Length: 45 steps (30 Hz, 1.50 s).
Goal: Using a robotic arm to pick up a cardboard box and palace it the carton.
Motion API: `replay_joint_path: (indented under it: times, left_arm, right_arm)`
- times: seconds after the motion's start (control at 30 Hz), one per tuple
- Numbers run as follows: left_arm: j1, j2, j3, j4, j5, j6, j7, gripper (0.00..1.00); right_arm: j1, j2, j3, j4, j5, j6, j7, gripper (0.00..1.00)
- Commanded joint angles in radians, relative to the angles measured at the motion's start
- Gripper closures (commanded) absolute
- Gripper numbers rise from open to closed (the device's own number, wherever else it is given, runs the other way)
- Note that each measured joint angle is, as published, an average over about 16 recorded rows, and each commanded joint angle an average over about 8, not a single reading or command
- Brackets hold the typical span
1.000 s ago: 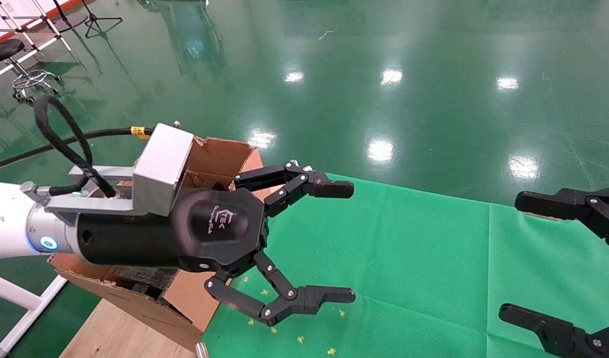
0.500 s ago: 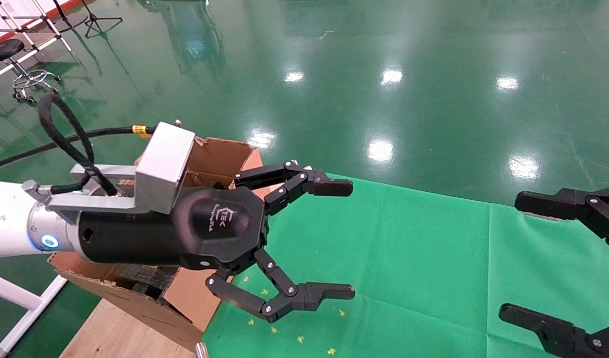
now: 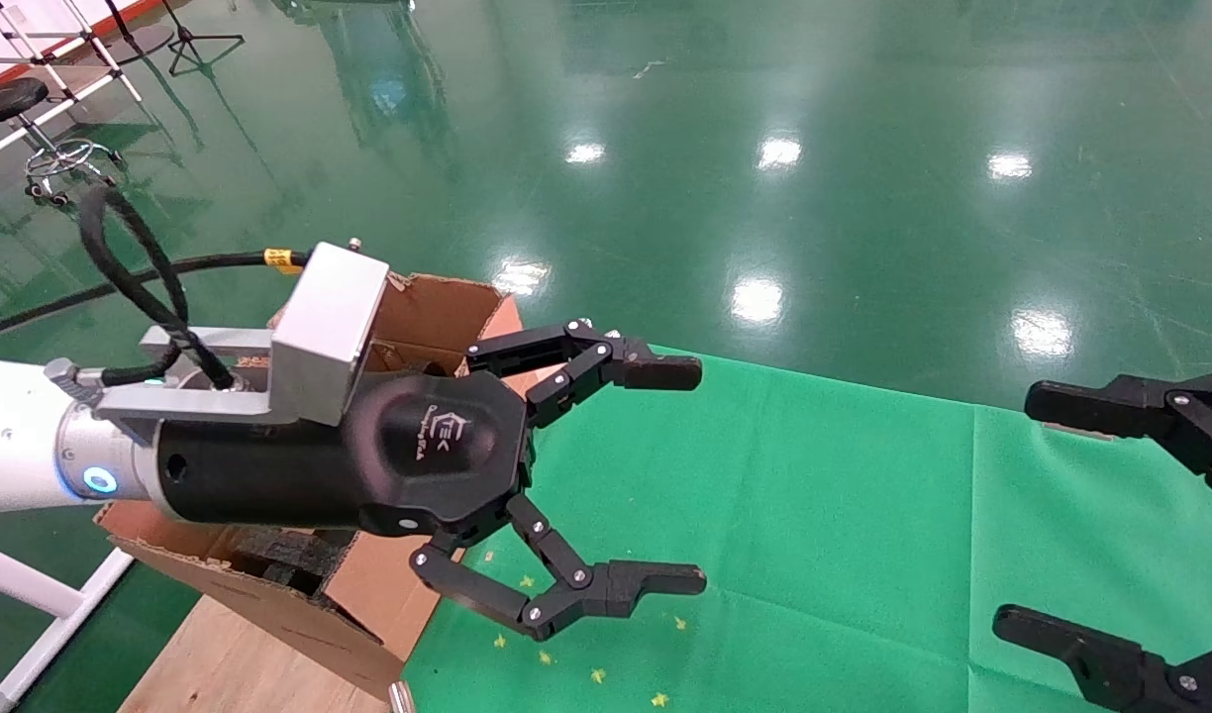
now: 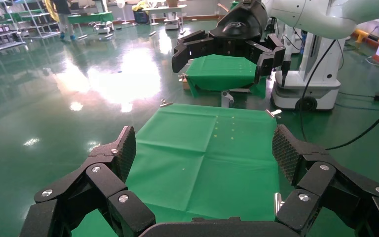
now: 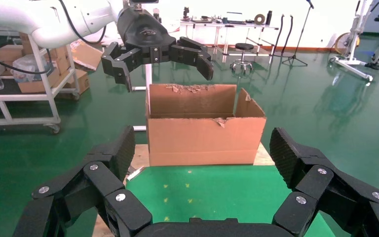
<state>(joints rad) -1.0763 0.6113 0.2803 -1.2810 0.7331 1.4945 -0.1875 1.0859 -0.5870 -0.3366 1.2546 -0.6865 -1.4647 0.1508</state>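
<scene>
Carton sits just behind the empty, wide-open left hand above green cloth.

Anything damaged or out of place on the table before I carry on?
The carton has ragged, torn flap edges at its rim. No small cardboard box shows on the green cloth. The left gripper hangs open and empty beside the carton; the right gripper is open too.
</scene>
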Motion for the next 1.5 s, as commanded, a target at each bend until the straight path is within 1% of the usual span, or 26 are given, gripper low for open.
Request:
replay_joint_path:
  times: [0.03,1.5]
  left_arm:
    - [0.000,0.000,0.000,0.000,0.000,0.000,0.000,0.00]
    - [-0.001,0.000,0.000,0.001,0.002,0.000,0.000,0.00]
  right_arm:
    - [0.000,0.000,0.000,0.000,0.000,0.000,0.000,0.00]
    - [0.000,0.000,0.000,0.000,0.000,0.000,0.000,0.00]
